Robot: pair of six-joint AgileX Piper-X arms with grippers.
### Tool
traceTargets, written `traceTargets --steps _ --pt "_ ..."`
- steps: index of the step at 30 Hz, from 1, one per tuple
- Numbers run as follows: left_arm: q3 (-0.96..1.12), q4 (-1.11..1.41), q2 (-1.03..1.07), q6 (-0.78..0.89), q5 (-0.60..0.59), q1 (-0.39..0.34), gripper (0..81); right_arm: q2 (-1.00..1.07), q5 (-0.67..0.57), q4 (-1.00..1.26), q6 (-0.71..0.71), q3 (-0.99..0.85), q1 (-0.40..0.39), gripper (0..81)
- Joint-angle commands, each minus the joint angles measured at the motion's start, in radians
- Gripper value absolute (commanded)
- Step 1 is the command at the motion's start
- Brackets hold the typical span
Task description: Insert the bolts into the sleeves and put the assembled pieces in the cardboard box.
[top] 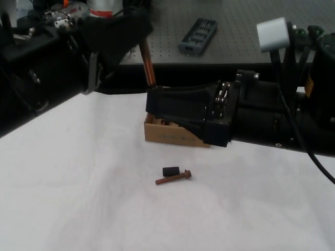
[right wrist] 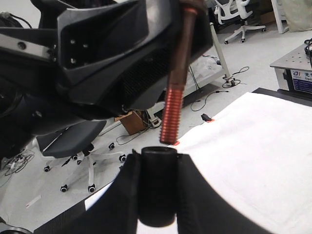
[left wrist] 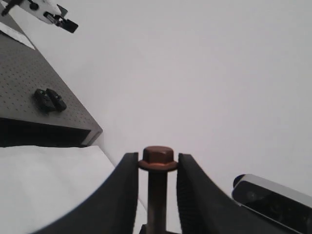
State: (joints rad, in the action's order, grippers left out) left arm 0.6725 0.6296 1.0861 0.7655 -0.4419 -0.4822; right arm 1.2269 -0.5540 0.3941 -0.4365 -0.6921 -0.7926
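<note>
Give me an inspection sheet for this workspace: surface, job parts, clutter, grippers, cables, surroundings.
Surface: white sheet spread over the work area.
Job's things: brown cardboard box mid-sheet; in front of it, a loose copper-coloured bolt beside a loose short black sleeve.
Clutter: dark grey ribbed case on the black perforated table behind.
Grippers: left gripper shut on a copper-coloured hex-head bolt; right gripper shut on a black cylindrical sleeve, bolt tip at its mouth.
Cables: black cable along the right arm.
Surroundings: office chairs.

The bolt (right wrist: 174,83) was coppery brown, the sleeve (right wrist: 157,187) black, the cardboard box (top: 167,137) tan, the cloth (top: 78,183) plain white, the bench (top: 235,31) grey, dotted with holes.
</note>
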Motion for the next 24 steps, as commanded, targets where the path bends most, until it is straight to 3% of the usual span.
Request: traceTargets --steps 1,24 --pt "0.006 0.014 -0.012 0.019 -0.026 -0.004 0.6 -0.013 -0.017 0.010 0.004 -0.009 0.004 1.9" --pt "0.003 -0.028 -0.024 0.009 -0.133 -0.004 0.6 -0.013 -0.017 -0.008 0.004 -0.009 0.008 1.9"
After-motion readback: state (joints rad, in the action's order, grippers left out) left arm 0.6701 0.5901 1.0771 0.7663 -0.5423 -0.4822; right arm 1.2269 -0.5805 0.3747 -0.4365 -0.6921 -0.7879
